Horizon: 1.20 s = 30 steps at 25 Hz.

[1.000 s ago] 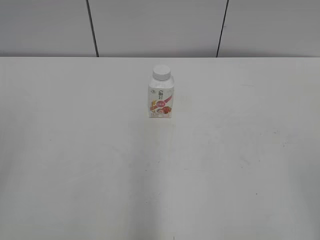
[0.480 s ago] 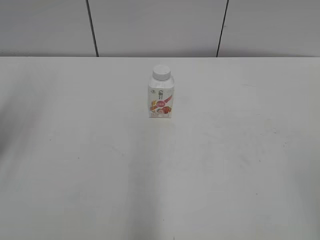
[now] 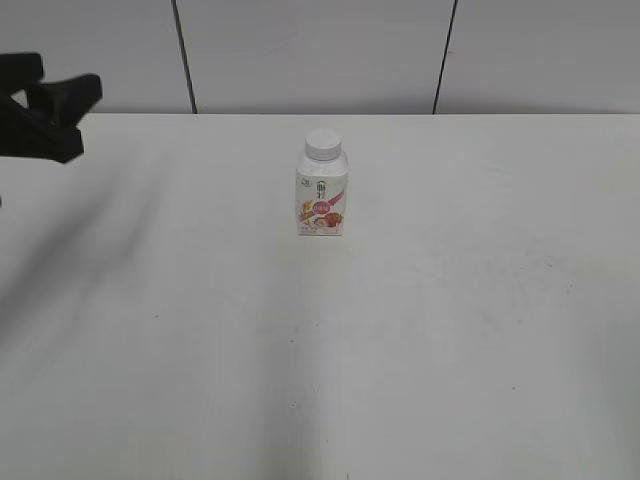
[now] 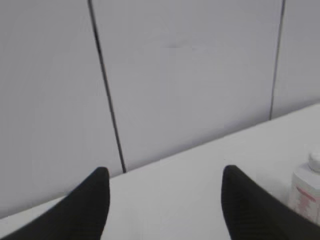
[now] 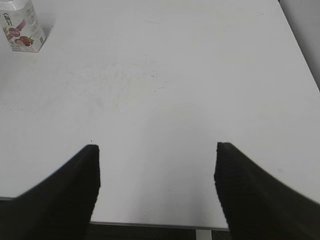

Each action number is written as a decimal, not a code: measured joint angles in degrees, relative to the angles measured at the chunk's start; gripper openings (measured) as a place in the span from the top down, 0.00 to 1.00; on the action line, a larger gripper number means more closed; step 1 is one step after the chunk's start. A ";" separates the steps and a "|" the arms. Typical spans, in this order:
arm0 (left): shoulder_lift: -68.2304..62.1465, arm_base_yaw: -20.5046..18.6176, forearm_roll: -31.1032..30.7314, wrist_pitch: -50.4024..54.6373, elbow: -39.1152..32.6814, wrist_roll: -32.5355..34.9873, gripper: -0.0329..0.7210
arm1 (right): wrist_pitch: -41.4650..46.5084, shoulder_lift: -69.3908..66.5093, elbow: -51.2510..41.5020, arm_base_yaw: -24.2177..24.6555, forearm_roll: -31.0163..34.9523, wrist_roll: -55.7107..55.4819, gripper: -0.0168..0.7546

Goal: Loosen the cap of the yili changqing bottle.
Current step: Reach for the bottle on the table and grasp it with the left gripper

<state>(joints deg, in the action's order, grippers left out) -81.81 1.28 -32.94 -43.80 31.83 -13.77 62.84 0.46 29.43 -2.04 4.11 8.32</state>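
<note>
While the yili changqing bottle (image 3: 322, 196) stands upright mid-table with the cap (image 3: 323, 144) seated and untouched, the left gripper (image 3: 45, 112) hovers spread at the far-left edge, the right gripper (image 5: 156, 165) spread and well apart; all work remains.

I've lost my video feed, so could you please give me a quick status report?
Left end effector open, high at table's left edge. Right end effector open, near front edge. Bottle upright mid-table, cap on, untouched. Path unobstructed.

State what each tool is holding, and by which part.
Nothing is held. The left tool and right tool are open and empty; the small white plastic bottle stands untouched on the table.
</note>
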 joint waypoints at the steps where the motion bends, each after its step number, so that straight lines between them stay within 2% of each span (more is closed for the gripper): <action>1: -2.28 0.00 -1.37 -1.74 0.04 -0.05 0.37 | 0.00 0.00 0.00 0.00 0.00 0.00 0.25; 5: -10.06 0.00 -4.98 -8.00 0.13 -0.18 0.37 | 0.00 0.00 0.00 0.00 0.00 0.00 0.25; 8: -15.20 -0.51 -13.28 -12.69 2.71 -0.29 0.36 | 0.00 0.00 0.00 0.00 0.00 0.00 0.25; 11: -19.54 -0.96 -20.28 -16.75 5.99 -2.10 0.28 | 0.00 0.00 0.00 0.00 0.00 0.00 0.25; 13: -22.90 -1.14 -20.66 -18.37 7.96 -3.20 0.19 | 0.00 0.00 0.00 0.00 0.00 0.00 0.25; 15: -25.16 -1.15 -17.88 -18.66 8.95 -3.59 0.13 | 0.00 0.00 0.00 0.00 0.00 0.00 0.25; 17: -26.85 -1.15 -14.90 -18.66 9.56 -3.59 0.11 | 0.00 0.00 0.00 0.00 0.00 0.00 0.25; 19: -28.50 -1.51 -16.32 -18.82 10.93 -3.59 0.11 | 0.00 0.00 0.00 0.00 0.00 0.00 0.25; 24: -34.64 -2.73 -32.65 -21.91 17.88 -7.37 0.12 | 0.00 0.00 0.00 0.00 -0.05 0.00 0.25; 30: -41.60 -2.79 -45.12 -24.91 29.75 -16.20 0.15 | 0.00 0.00 0.00 0.00 -0.05 0.00 0.25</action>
<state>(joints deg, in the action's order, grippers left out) -123.40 -1.51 -78.06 -68.71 61.58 -29.96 62.84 0.46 29.43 -2.04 4.06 8.32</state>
